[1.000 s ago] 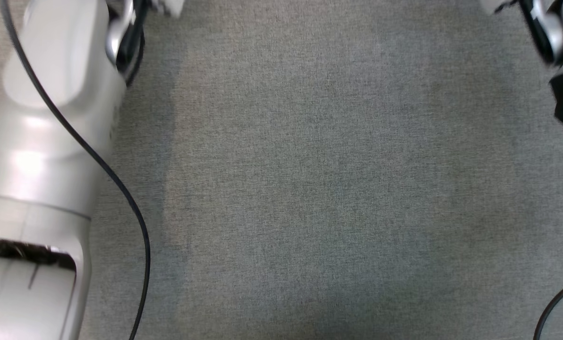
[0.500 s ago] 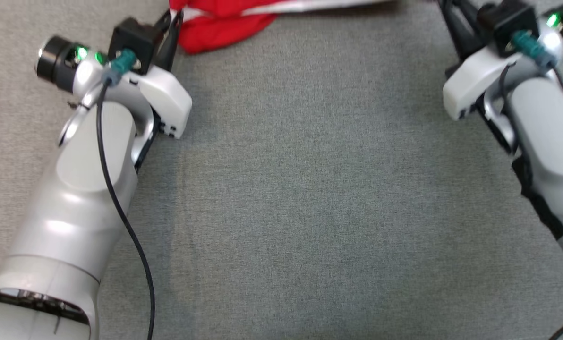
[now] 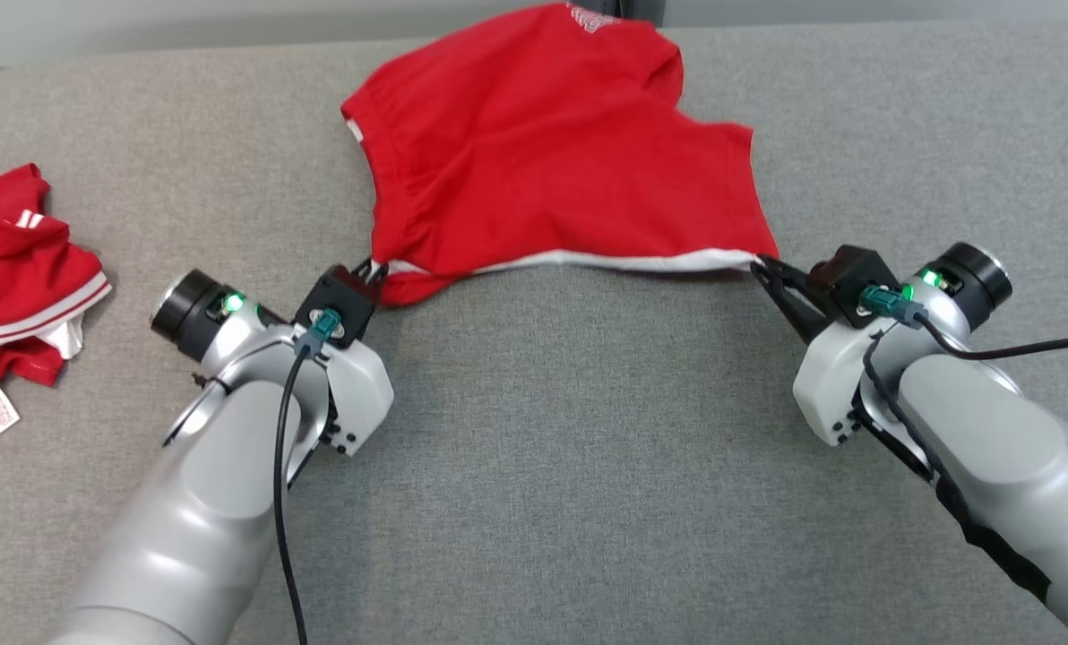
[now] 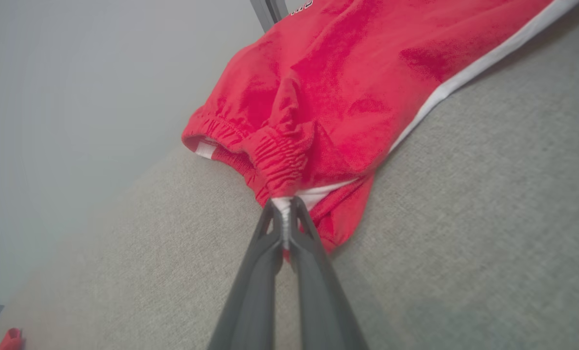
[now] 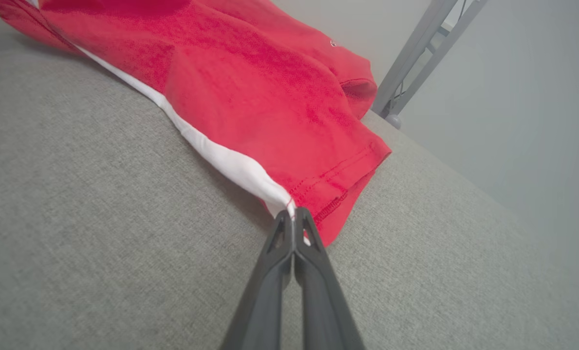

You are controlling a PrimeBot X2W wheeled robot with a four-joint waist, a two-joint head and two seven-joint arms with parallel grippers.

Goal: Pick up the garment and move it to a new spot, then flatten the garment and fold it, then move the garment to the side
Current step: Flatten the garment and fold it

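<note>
The garment is red with a white side stripe and an elastic waistband, and it lies spread on the grey padded surface at the far middle. My left gripper is shut on its near left corner by the waistband, as the left wrist view shows at the left gripper. My right gripper is shut on the near right corner, at the end of the white stripe, seen close up at the right gripper. The near edge hangs a little slack between both grippers.
A second red garment with white trim lies crumpled at the left edge of the surface. A grey metal frame leg stands beyond the far edge. Open grey surface lies between my two arms, towards me.
The whole head picture has shifted, so the camera has tilted up: the garment and both grippers have come into full view. Both grippers stay shut on its corners.
</note>
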